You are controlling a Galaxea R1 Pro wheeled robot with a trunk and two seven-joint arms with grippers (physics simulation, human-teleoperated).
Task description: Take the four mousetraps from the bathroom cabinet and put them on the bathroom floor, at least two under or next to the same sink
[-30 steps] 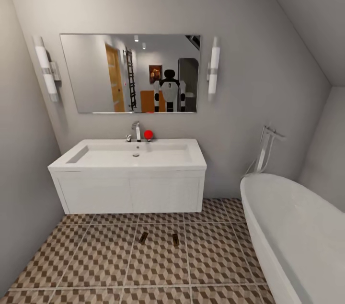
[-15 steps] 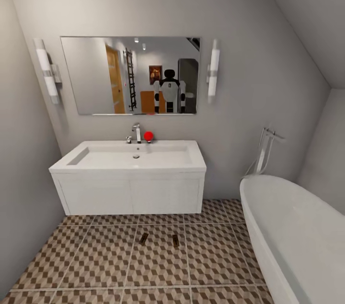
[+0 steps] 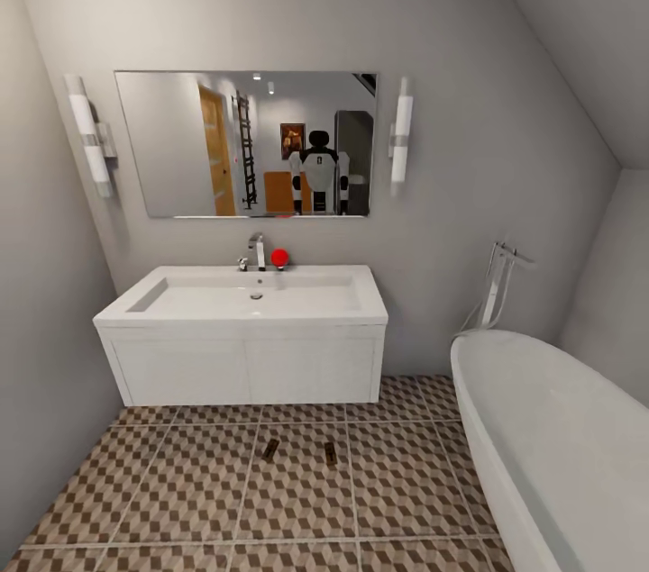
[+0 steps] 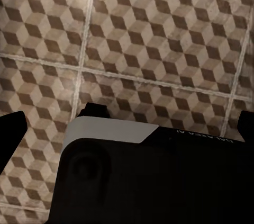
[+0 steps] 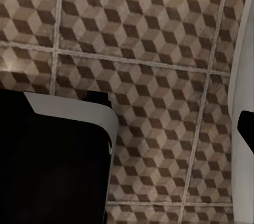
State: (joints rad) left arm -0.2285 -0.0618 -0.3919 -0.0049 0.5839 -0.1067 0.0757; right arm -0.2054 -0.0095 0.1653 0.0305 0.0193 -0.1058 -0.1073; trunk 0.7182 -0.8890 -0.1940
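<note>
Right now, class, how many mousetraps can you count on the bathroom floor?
2. One mousetrap lies on the tiles in front of the sink, below its middle; the other lies just right of it, apart. More may be hidden outside the view.

I am looking into a bathroom in a home. There is a white sink (image 3: pixel 255 293) on a white box with doors, and a shiny tap (image 3: pixel 258 249) stands at the back of it. A big mirror (image 3: pixel 245 143) hangs on the gray wall above the sink, with a long white lamp (image 3: pixel 90 148) on each side. On the right I see a white bathtub (image 3: pixel 550 428) with a tall silver tap (image 3: pixel 498 284) next to it. The floor (image 3: pixel 180 491) has square tiles with little brown, beige and white cubes. The ceiling slopes down on the right.
</note>
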